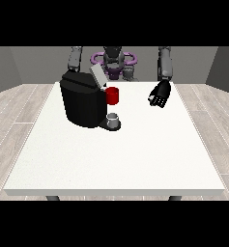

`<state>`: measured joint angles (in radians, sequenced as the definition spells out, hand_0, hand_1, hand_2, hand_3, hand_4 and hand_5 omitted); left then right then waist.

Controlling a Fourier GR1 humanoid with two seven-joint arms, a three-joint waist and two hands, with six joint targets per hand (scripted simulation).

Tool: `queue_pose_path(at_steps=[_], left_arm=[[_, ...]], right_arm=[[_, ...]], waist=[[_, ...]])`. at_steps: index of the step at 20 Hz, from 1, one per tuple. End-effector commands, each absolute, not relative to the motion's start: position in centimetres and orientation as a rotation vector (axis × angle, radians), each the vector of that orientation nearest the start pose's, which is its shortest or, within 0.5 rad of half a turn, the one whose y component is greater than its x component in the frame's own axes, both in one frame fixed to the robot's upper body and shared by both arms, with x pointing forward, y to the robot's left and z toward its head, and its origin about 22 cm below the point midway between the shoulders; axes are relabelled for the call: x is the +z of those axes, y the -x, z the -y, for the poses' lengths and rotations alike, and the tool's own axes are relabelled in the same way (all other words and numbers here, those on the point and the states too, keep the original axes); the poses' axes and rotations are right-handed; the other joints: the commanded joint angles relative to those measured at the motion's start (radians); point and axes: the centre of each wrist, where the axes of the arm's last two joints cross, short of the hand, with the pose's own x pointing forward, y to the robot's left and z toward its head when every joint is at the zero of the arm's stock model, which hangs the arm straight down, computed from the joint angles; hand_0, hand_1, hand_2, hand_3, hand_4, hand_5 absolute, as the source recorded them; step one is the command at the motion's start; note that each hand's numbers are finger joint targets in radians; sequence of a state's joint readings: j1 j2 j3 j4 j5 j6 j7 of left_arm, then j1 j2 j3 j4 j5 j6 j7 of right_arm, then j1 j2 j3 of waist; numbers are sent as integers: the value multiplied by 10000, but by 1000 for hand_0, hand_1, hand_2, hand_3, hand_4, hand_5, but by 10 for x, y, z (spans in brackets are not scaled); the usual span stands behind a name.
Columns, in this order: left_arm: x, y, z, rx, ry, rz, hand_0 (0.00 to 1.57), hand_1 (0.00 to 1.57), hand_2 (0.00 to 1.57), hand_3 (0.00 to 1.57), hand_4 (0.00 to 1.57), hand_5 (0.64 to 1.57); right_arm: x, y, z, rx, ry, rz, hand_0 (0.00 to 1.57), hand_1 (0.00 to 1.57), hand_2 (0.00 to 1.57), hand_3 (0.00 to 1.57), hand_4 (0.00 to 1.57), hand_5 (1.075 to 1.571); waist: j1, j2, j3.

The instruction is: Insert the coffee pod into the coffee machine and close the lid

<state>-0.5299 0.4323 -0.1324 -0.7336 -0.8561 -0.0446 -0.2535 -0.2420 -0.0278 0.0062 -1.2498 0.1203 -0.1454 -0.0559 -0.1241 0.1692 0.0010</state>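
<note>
The black coffee machine stands on the left half of the white table. Its grey lid is tilted up and open. Under the lid a red round holder sticks out from the machine's side. Below it, a small grey cup rests on the machine's dark base plate. The hand at the view's right hovers over the table, well to the right of the red holder, fingers around a small grey coffee pod. At the view's left, the arm goes down behind the machine, and its hand is hidden.
The robot's torso is behind the table's far edge. Wooden floor surrounds the table on all sides. White tabletop stretches from the machine to the near edge.
</note>
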Motion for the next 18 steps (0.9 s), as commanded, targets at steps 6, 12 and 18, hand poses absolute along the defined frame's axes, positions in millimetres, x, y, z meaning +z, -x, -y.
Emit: queue_pose_path(at_steps=[6,12,18], left_arm=[[-12,-357,-311,-12283,-5596,13582,1420,1420,1402,1332,494,1571],[32,-383,-301,-12504,-4311,12990,1413,1413,1400,1314,515,1571],[50,-399,-272,-12340,-4458,13080,1402,1402,1390,1329,542,1571]], right_arm=[[-27,-294,207,1009,2671,14607,0,0,0,0,0,1571],[-46,-288,215,1139,2747,13578,0,0,0,0,0,1571],[-35,-294,214,1895,2458,13959,0,0,0,0,0,1571]], waist=[[394,-545,-15],[499,-1460,-9],[-73,-1455,-12]])
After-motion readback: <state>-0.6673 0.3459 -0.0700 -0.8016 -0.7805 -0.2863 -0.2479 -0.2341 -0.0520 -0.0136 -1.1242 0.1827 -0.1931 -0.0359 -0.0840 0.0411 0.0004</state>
